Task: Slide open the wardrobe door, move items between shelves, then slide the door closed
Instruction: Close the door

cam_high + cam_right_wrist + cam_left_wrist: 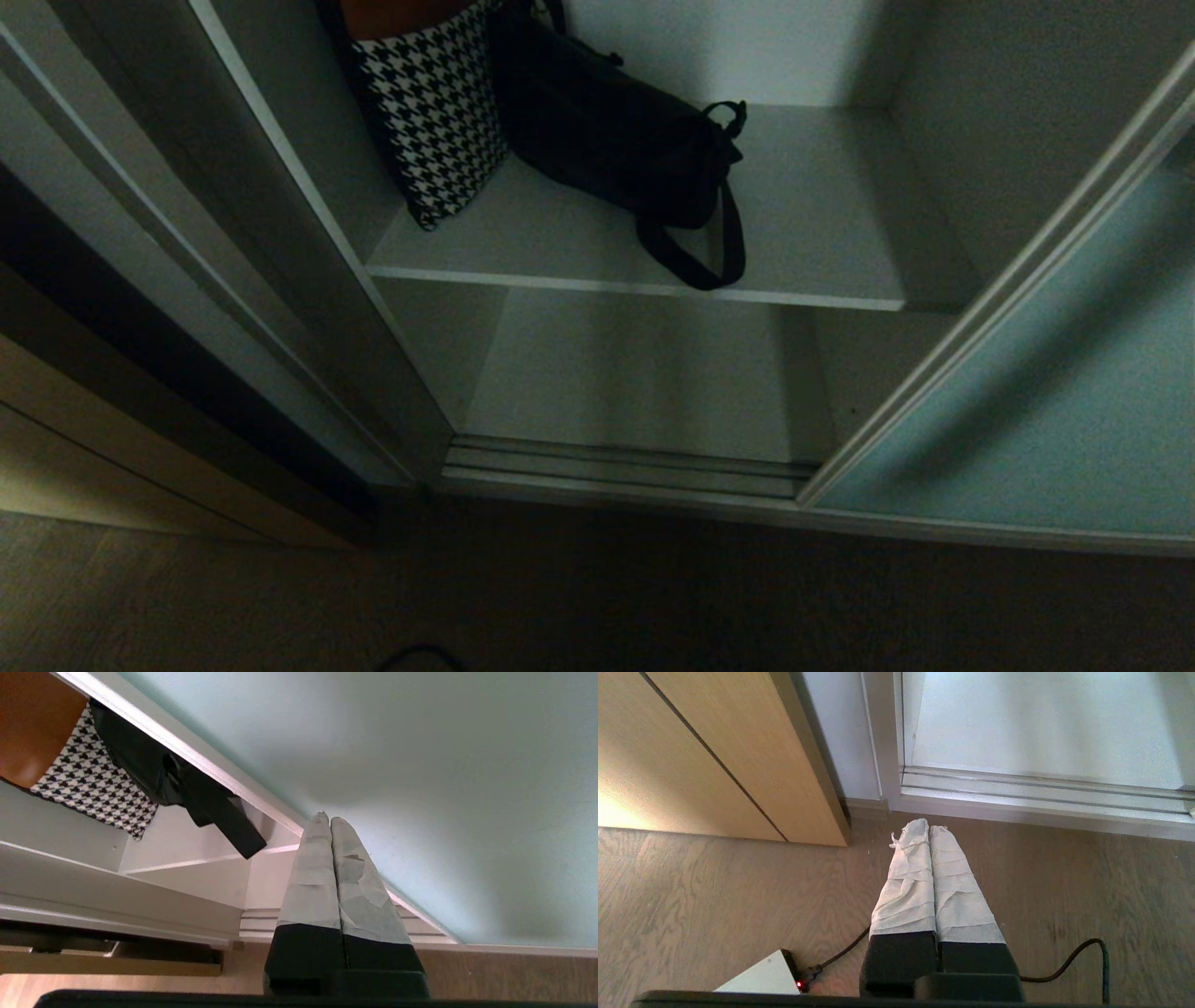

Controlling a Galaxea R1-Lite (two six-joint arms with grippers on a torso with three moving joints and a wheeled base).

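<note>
Right gripper: my right gripper (331,820) had its taped fingers (313,872) pressed flat together with nothing between them; the tips sat near the door's metal frame, though I couldn't tell whether they touched it.
Left gripper: my left gripper (928,828) was likewise closed tight and empty, pointing down over the wood floor (714,896) just short of the wardrobe's bottom track (1041,795).
Door: the teal door (1046,401) stood slid to the right, leaving the wardrobe open; in the right wrist view its frosted panel (420,765) filled most of the picture.
Bag: the black bag (607,131) lay on the upper shelf (822,215), its strap loop (700,261) reaching the shelf's front edge. The right wrist view showed the bag (140,760) from low down, partly behind the door frame, with the strap (229,821) hanging past the edge.
Neighbour: a houndstooth bag (434,112) stood touching the black one on its left.
Lower shelf: the lower shelf (635,373) showed in all three views.
Head view only: neither arm appeared there.
Left wrist only: a small white box (766,977) with a red light on the floor.
</note>
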